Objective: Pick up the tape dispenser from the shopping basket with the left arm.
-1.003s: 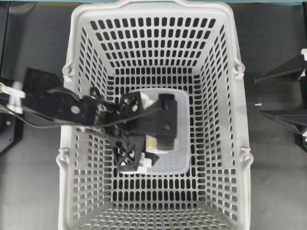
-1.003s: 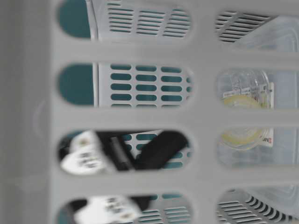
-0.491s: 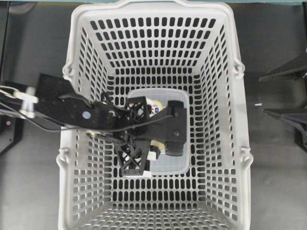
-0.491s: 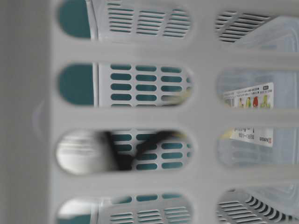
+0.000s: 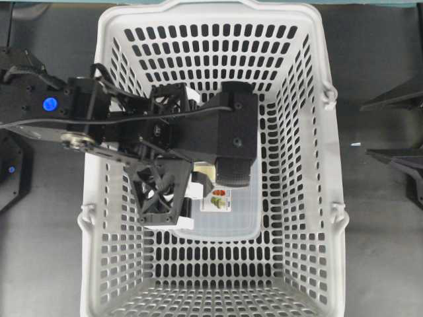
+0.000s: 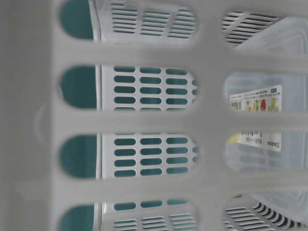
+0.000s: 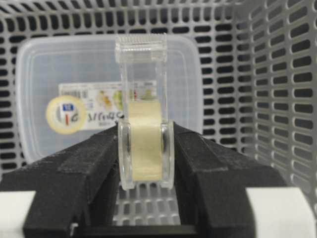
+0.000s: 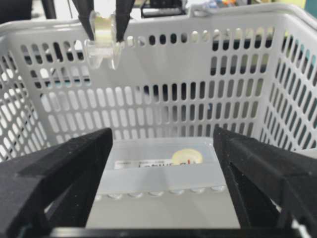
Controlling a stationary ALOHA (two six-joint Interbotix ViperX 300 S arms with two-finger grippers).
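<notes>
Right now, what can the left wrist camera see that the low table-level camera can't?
Only the left wrist view shows the left gripper squeezing the clear tape dispenser, with its cream roll. Only the table-level view looks through the basket's blurry near wall to teal beyond the slots. Both show the grey shopping basket and the plastic box with its printed label.

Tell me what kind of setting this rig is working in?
Probably a lab mock-up of a shop checkout: a grey shopping basket sits on a dark tabletop, holding a clear plastic box, while the left gripper holds a tape dispenser.
</notes>
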